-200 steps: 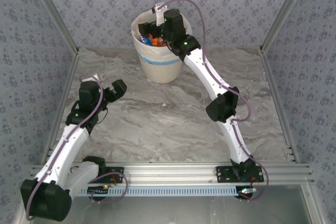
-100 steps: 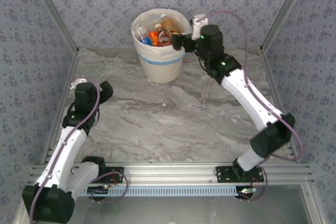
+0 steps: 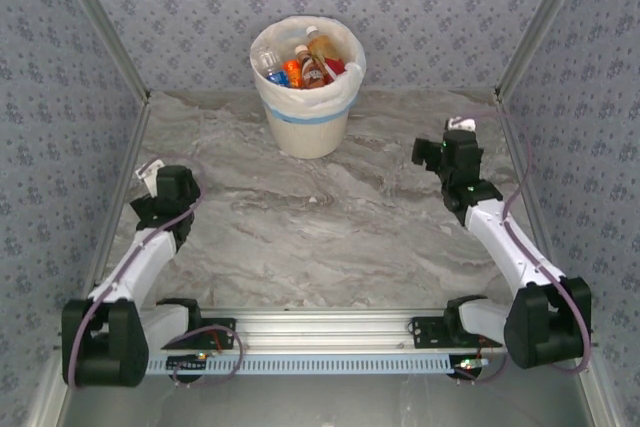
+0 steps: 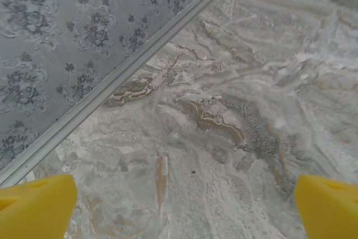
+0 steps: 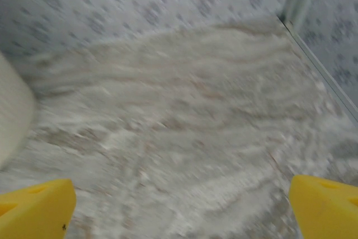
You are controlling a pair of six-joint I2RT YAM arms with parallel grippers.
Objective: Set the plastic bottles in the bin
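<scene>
The bin (image 3: 305, 132) is set at the far middle of the marble-patterned table (image 3: 330, 247), close to the back wall (image 3: 420, 7). The plastic bottles (image 3: 305, 65) are piled inside it, up to about the rim. Orange, red, blue and brown colours can be made out, and a white cap (image 3: 311, 32) is seen at the top of the pile.

The left gripper (image 4: 179, 211) is held wide open and empty. Its yellow fingertips (image 4: 34, 205) are spread to the two lower corners of the left wrist view, over bare tabletop. A metal strip (image 4: 112, 82) at the foot of the patterned side wall is seen beyond it.

The right gripper (image 5: 179, 208) is also spread wide with nothing gripped, its yellow tips at both lower corners. That view is blurred. The cream wall of the bin (image 5: 11, 110) is caught at its left edge, apart from the fingers.

In the top view the left arm (image 3: 140, 257) is bent at the left side of the table, near the side wall. The right arm (image 3: 510, 242) is placed at the right side. Both are well apart from the bin. Their bases are bolted to the rail (image 3: 330, 325) at the near edge.
</scene>
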